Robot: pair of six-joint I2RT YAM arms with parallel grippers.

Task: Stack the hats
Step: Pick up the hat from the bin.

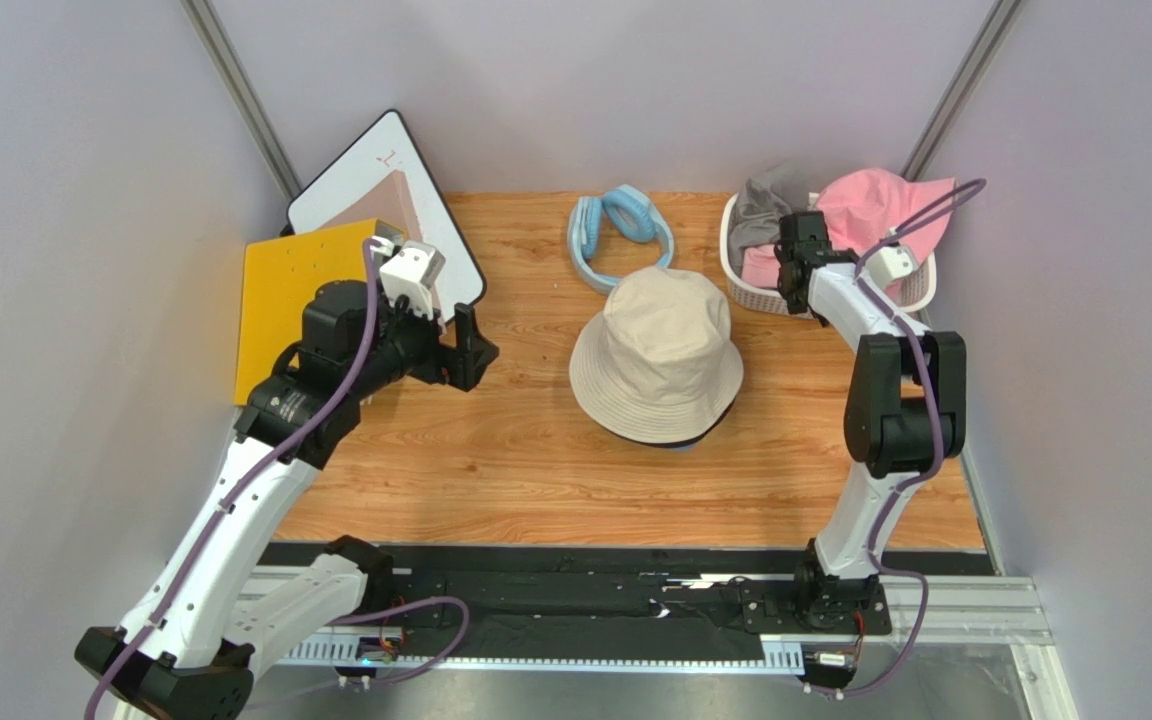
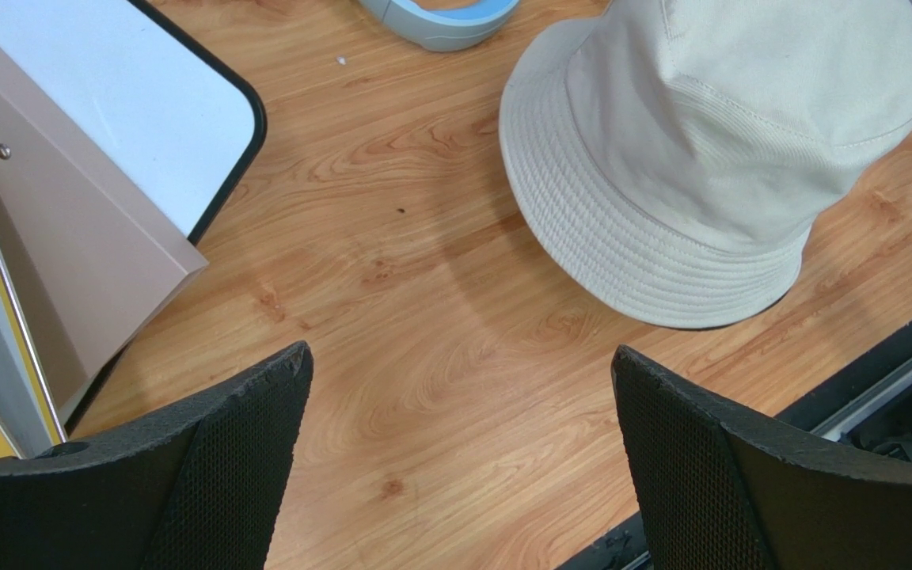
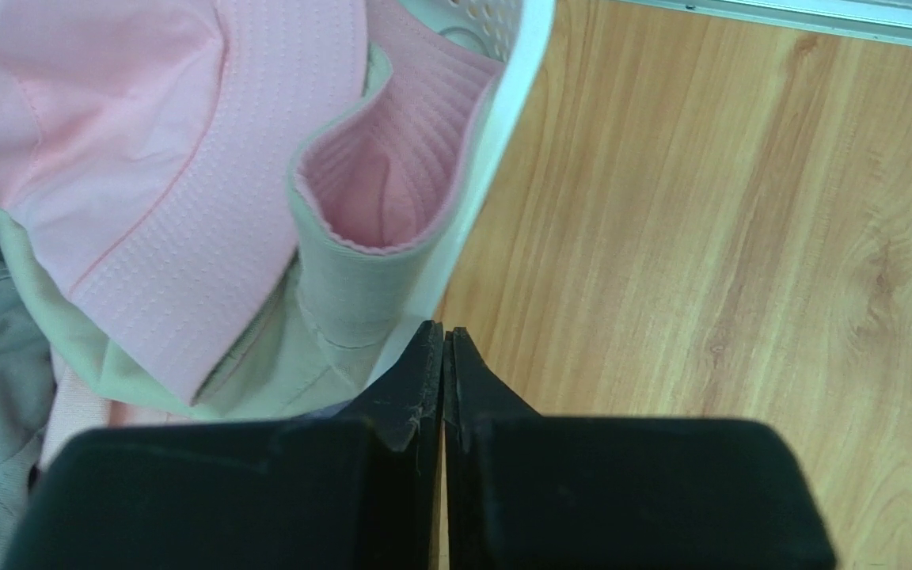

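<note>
A beige hat (image 1: 657, 353) (image 2: 711, 131) lies crown up in the middle of the table, with a dark edge (image 1: 672, 440) showing under its near brim. A pink hat (image 1: 875, 203) (image 3: 128, 143) and a grey hat (image 1: 760, 210) sit in the white basket (image 1: 740, 278) (image 3: 508, 119) at the back right. My right gripper (image 1: 796, 282) (image 3: 442, 335) is shut just outside the basket's rim, with nothing between its fingers. My left gripper (image 1: 465, 353) (image 2: 461, 356) hangs open over bare wood left of the beige hat.
A pair of light blue headphones lies behind the beige hat. A white black-rimmed board (image 1: 372, 173) and a yellow panel (image 1: 289, 293) lean at the back left, close to my left arm. Walls enclose the table on three sides.
</note>
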